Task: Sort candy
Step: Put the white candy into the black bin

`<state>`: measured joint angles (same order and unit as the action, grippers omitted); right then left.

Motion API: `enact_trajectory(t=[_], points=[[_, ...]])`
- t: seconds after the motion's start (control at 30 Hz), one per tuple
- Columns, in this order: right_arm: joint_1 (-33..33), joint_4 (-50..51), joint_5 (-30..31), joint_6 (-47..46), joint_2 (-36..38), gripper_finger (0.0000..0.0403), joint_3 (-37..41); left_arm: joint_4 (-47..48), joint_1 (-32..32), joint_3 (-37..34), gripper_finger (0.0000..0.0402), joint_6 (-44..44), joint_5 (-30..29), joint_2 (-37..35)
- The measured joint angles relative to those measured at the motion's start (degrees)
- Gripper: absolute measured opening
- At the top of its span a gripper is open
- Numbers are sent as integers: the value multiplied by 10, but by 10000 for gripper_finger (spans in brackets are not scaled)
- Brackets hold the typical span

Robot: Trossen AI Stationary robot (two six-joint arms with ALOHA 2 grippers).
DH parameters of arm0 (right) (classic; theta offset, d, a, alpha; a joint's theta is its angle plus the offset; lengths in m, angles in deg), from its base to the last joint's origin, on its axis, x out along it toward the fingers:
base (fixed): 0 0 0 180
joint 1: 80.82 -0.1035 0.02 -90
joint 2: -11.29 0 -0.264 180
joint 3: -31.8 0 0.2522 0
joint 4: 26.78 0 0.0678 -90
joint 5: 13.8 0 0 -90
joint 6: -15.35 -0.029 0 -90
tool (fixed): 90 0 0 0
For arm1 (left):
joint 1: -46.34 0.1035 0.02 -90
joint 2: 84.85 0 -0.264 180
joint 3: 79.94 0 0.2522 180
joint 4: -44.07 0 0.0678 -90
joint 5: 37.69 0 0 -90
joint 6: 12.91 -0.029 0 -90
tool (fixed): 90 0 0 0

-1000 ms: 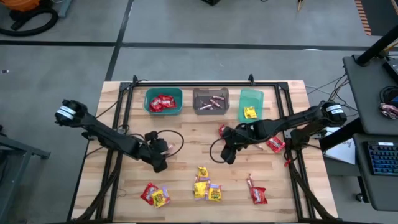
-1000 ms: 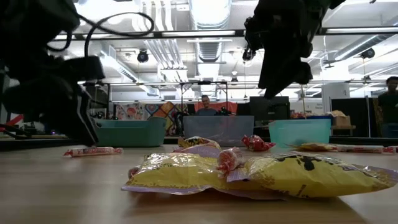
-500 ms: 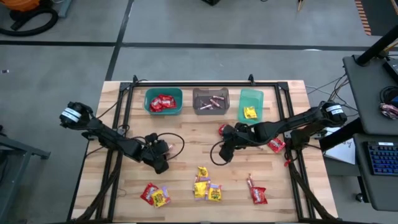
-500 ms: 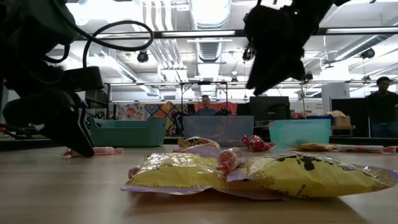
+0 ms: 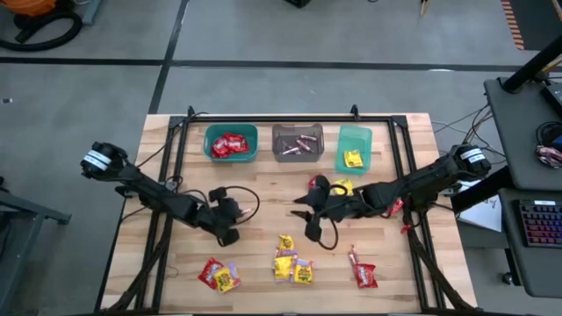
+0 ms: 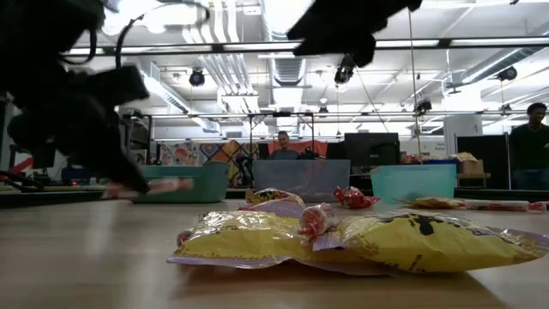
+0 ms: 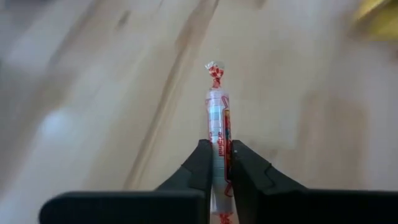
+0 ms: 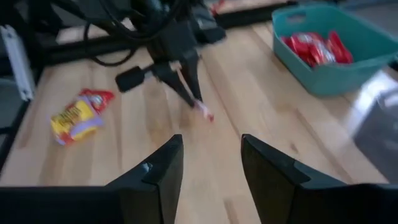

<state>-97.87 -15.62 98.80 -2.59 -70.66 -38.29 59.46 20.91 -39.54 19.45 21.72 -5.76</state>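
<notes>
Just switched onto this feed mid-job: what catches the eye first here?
The left end effector is shut on a thin pinkish stick candy over the table's left-centre. The right end effector hangs open near mid-table. Three bins line the far edge, the teal one holding red packets, with loose packets along the near edge.

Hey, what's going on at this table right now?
A two-armed robot is sorting candy. The left gripper is shut on a thin pinkish stick, low over the table's left-middle. The right gripper hangs open near the centre, holding nothing. Three bins at the back already hold some sweets; several packets lie loose along the front.
</notes>
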Motion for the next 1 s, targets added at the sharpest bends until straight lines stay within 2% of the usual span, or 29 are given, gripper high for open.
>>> enact_trajectory(t=[0.17, 0.27, 0.4, 0.6, 0.73, 0.87, 1.0], points=[[-8, -100, -1, 57, -12, 140, 19, -147, -1, 1, 7, -122, -1, -35], [-7, -196, 0, 101, -37, 140, 33, -256, -1, 1, 7, -205, 0, -52], [-7, -320, 0, 149, -84, 152, 36, -365, -1, 2, 7, -269, 12, -52], [-3, -424, -2, 166, -128, 184, 35, -424, -1, 3, 7, -287, 16, -36], [3, -436, -5, 164, -139, 197, 34, -476, 0, 3, 7, -289, 16, -21], [8, -455, -6, 165, -146, 192, 34, -521, 0, 3, 7, -293, 14, -2], [12, -461, -25, 166, -147, 164, 34, -543, 1, 8, 7, -293, 0, 22]])
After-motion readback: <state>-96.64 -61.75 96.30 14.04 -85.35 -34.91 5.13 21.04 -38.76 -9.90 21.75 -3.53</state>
